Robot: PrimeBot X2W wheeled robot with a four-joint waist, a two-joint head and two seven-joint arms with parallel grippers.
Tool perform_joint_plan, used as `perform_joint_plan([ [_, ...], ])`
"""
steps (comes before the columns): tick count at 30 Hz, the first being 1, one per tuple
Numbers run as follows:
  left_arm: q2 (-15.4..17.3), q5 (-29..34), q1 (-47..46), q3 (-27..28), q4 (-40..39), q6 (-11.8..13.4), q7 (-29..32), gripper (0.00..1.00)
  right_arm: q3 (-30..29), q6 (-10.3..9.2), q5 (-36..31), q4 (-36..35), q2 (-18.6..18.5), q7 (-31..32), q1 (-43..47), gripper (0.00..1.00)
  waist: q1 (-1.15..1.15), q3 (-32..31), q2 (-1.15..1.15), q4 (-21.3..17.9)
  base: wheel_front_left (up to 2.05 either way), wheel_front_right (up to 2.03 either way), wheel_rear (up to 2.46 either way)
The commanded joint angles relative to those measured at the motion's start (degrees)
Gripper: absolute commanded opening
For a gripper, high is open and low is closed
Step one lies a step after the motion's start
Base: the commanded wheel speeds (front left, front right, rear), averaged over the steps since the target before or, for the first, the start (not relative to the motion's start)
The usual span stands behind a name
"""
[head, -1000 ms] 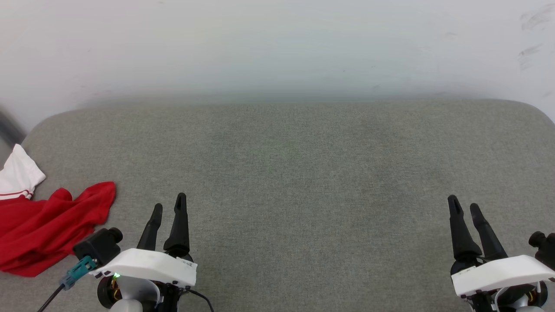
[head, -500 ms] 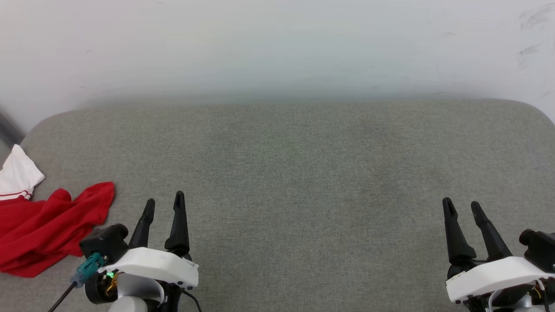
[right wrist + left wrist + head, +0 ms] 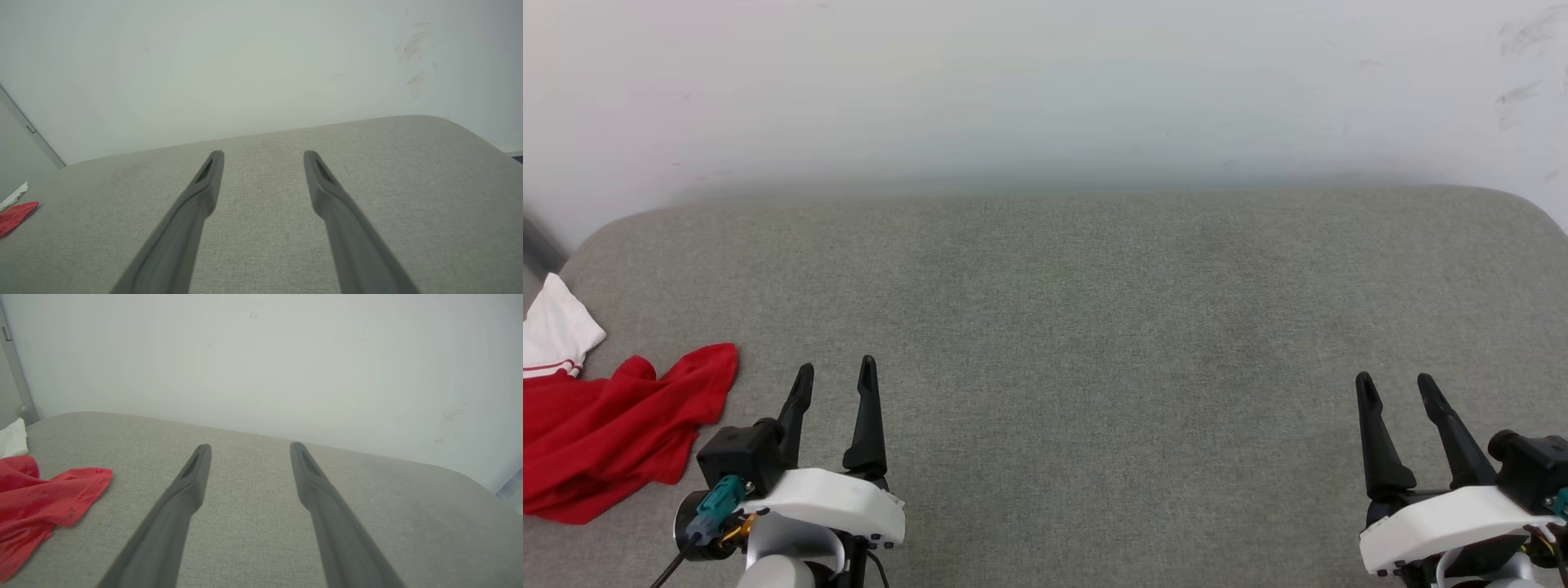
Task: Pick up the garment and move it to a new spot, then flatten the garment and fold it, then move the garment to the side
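Looking down on a big grey cushion (image 3: 1062, 310) backed by a pale wall (image 3: 1045, 82). Got the garment (image 3: 605, 433) crumpled at the cushion's left end, red body in a heap, white sleeve (image 3: 556, 335) toward the cushion's far-left corner. Partly cut off by the head view's edge, so can't tell whether it spills past the cushion's left side.

Left gripper (image 3: 836, 369) over the cushion's near-left part, just beside the red hem, not touching, with fingers spread and nothing held. Right gripper (image 3: 1393, 380) over the cushion's near-right corner, well apart from the cloth, likewise spread and empty.

Reading this as step one, pick-up not yet begun: no lift, no flattening, no fold.

Next, probably: swing left toward the cushion's left end, drop onto a raised red fold, pinch enough layers to hold, then carry to the cushion's middle. Expect drag and bunching from a one-point grab; likely worth adding right for a second pinch.
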Motion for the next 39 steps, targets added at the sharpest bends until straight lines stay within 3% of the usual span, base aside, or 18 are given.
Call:
perform_joint_plan([
  [1,0.2,1.2,-1.0,-0.1,-0.3,0.3,-0.4,1.0,-0.1,-0.01,-1.3,-0.8,0.1,-0.3,0.4,1.0,0.0,0.0,0.0,0.0,0.0,0.0,0.0],
  [39,-0.9,15.6,-0.8,-0.6,1.4,0.0,-4.7,1.0,-0.1,-0.02,-16.2,-1.7,0.6,-3.6,1.7,1.0,0.0,0.0,0.0,0.1,0.0,0.0,0.0],
])
